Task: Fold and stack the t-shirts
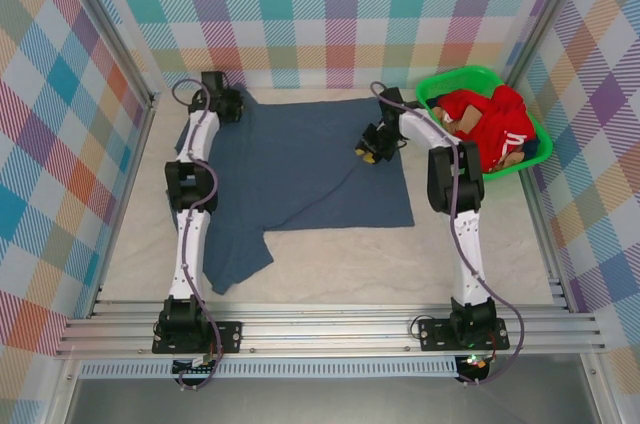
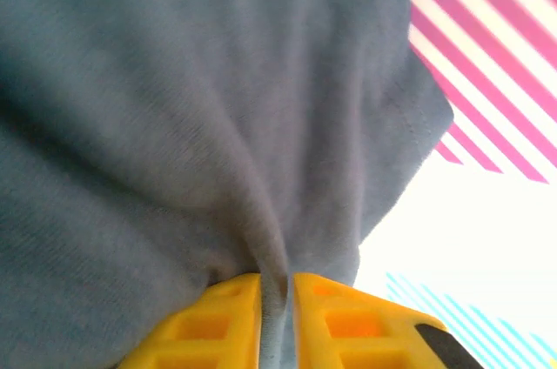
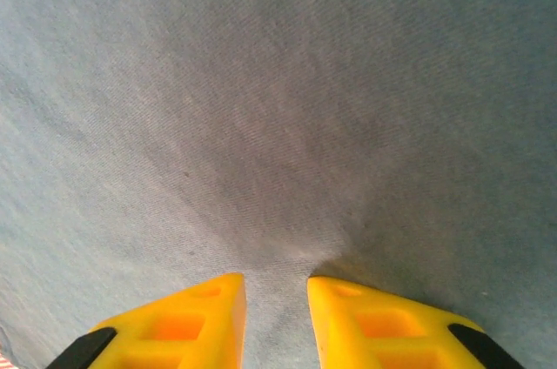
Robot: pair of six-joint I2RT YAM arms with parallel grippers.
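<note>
A large slate-blue t-shirt (image 1: 300, 174) lies spread over the middle of the table, one sleeve trailing toward the near left. My left gripper (image 1: 228, 104) is at the shirt's far left corner. In the left wrist view that gripper (image 2: 277, 286) is partly open around a ridge of the blue cloth (image 2: 174, 125), which hangs up and away from the yellow fingers (image 2: 218, 317). My right gripper (image 1: 368, 151) rests on the shirt's far right part. In the right wrist view it (image 3: 276, 286) stands partly open, with a small fold of the cloth (image 3: 261, 108) rising between the fingers.
A green basket (image 1: 450, 79) at the far right holds red clothing (image 1: 490, 124) and other garments. Checked walls close in the table on three sides. A metal rail (image 1: 330, 329) runs along the near edge, with both arm bases on it.
</note>
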